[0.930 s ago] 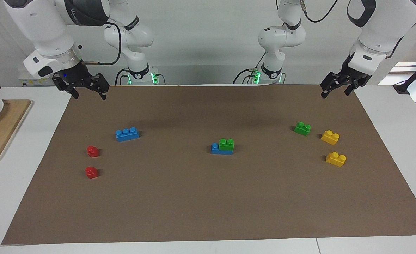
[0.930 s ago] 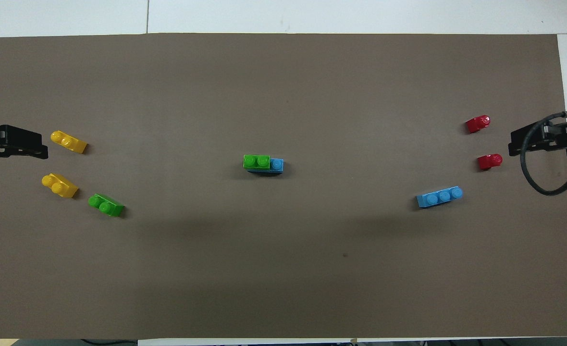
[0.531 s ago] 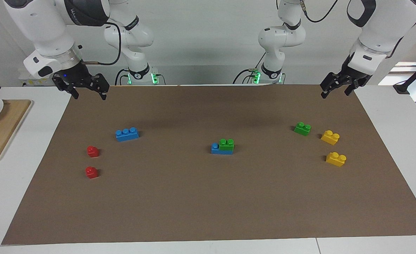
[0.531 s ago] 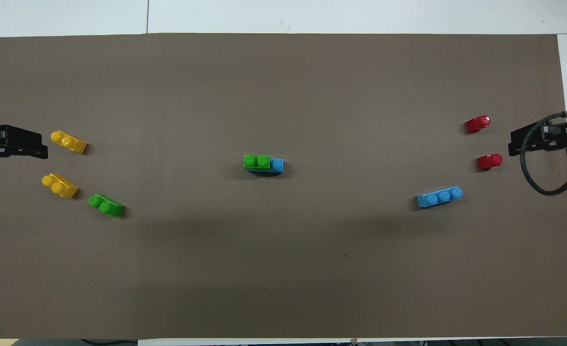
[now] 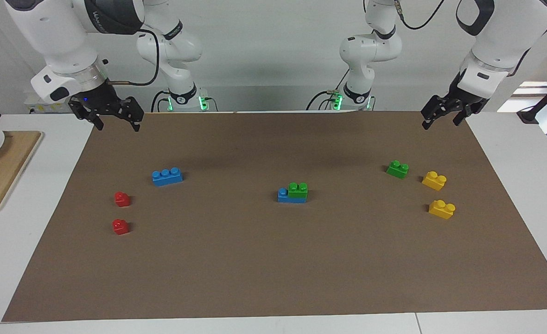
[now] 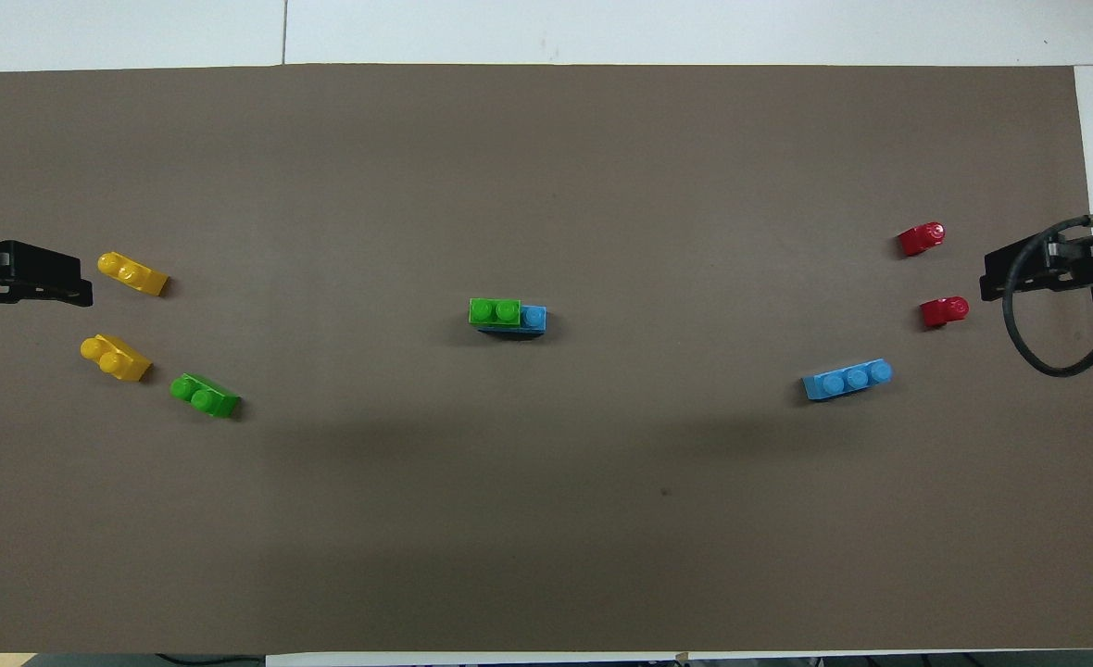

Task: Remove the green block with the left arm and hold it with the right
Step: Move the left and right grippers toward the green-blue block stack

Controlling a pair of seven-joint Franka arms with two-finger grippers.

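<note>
A green block (image 5: 298, 189) (image 6: 495, 311) is stacked on one end of a blue brick (image 5: 283, 195) (image 6: 534, 318) at the middle of the brown mat (image 5: 273, 269). A second, loose green block (image 5: 397, 169) (image 6: 205, 396) lies toward the left arm's end. My left gripper (image 5: 440, 123) (image 6: 42, 278) hangs open and empty over the mat's edge at that end. My right gripper (image 5: 117, 126) (image 6: 1042, 273), with a cable at its wrist, hangs open and empty over the edge at the right arm's end. Both are well apart from the stack.
Two yellow bricks (image 5: 434, 180) (image 5: 442, 209) lie beside the loose green block. A blue three-stud brick (image 5: 167, 176) and two small red bricks (image 5: 122, 199) (image 5: 120, 227) lie toward the right arm's end. A wooden board (image 5: 0, 171) with a plate sits off the mat there.
</note>
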